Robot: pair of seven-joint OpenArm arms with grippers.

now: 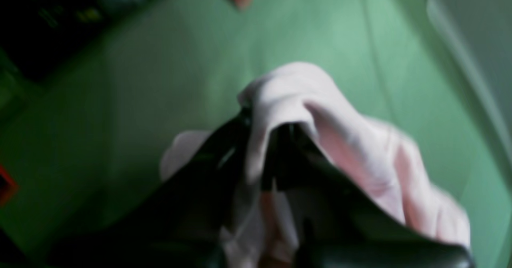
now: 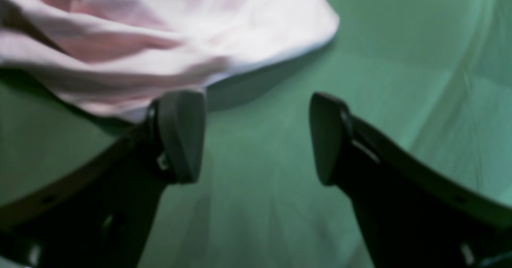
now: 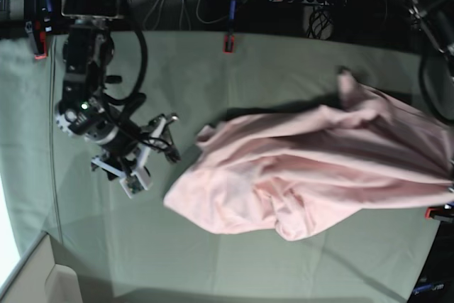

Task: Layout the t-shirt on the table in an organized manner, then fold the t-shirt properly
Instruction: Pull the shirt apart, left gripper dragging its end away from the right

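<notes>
Across the table [image 3: 213, 69] the pink t-shirt [image 3: 305, 175] lies crumpled, long axis left-right in base view. Left gripper [image 1: 276, 140] pinches a lifted fold; right gripper [image 2: 256, 138] spread, beside the hem.

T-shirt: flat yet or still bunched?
Bunched. The t-shirt lies in a rumpled heap on the table, one end lifted, no sleeves spread.
</notes>
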